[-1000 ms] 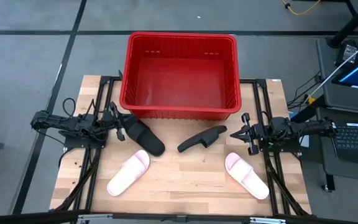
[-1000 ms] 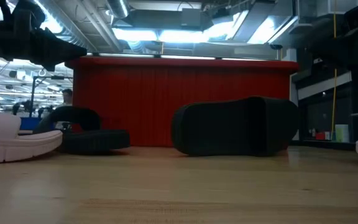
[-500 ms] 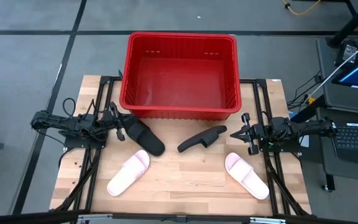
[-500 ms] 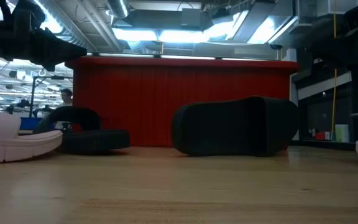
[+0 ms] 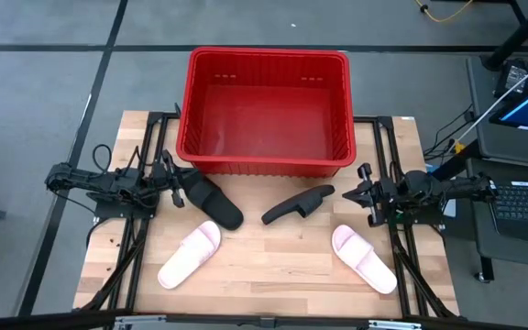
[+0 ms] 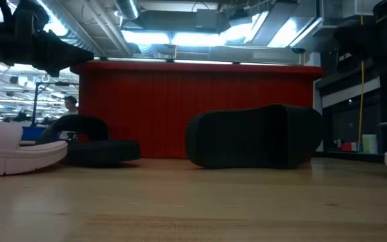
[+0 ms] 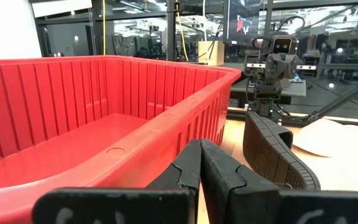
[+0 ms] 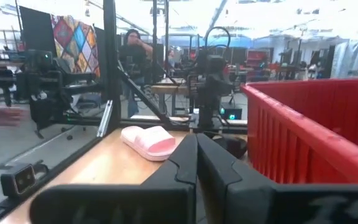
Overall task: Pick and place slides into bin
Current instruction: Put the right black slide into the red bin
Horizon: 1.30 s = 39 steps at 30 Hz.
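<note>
The red bin (image 5: 264, 110) stands at the table's far middle. One black slide (image 5: 211, 202) lies flat near its left front corner. The other black slide (image 5: 298, 204) stands on its side edge in front of the bin (image 6: 254, 138). Two pale pink slides lie flat near the front, one on the left (image 5: 191, 254) and one on the right (image 5: 363, 258). My left gripper (image 5: 174, 188) is shut and empty beside the flat black slide's toe end. My right gripper (image 5: 356, 194) is shut and empty to the right of the tipped black slide.
The bin's ribbed wall (image 7: 104, 124) rises close beside my left gripper's fingers (image 7: 201, 168). Bare wooden tabletop (image 5: 273, 266) lies between the two pink slides. Arm frames run along both table sides. A person (image 8: 132, 50) stands in the room beyond the table.
My right arm has risen slightly, its gripper still shut. The slides and the bin have kept still.
</note>
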{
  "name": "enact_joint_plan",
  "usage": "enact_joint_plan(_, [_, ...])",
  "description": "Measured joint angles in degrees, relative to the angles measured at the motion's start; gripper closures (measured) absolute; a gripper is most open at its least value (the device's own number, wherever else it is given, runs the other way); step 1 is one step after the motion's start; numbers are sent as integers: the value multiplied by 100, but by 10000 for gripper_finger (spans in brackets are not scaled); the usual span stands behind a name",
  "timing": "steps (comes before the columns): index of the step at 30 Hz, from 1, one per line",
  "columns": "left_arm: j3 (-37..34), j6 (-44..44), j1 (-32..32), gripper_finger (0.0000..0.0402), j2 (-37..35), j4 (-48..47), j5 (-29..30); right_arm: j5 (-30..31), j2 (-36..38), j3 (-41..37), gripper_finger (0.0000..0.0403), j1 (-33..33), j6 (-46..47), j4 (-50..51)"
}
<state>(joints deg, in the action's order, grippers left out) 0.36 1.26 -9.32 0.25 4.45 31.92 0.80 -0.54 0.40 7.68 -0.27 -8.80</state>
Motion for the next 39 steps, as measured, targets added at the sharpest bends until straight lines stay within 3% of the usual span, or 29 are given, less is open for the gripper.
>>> enact_joint_plan(5, [0,0,0,397,0,0,0,17,0,0,391,0,199,39])
enact_joint_plan(12, [2,-279,-2,398,-1,10,0,866,0,2,391,0,1416,203])
enact_joint_plan(21, [2,-302,-2,398,0,112,-3,881,0,2,391,0,2394,551])
enact_joint_plan(29, [2,-467,-1,398,0,771,-619,879,0,2,391,-1,2352,562])
enact_joint_plan(39, [2,-897,-2,398,-2,763,-656,872,0,2,391,0,2017,566])
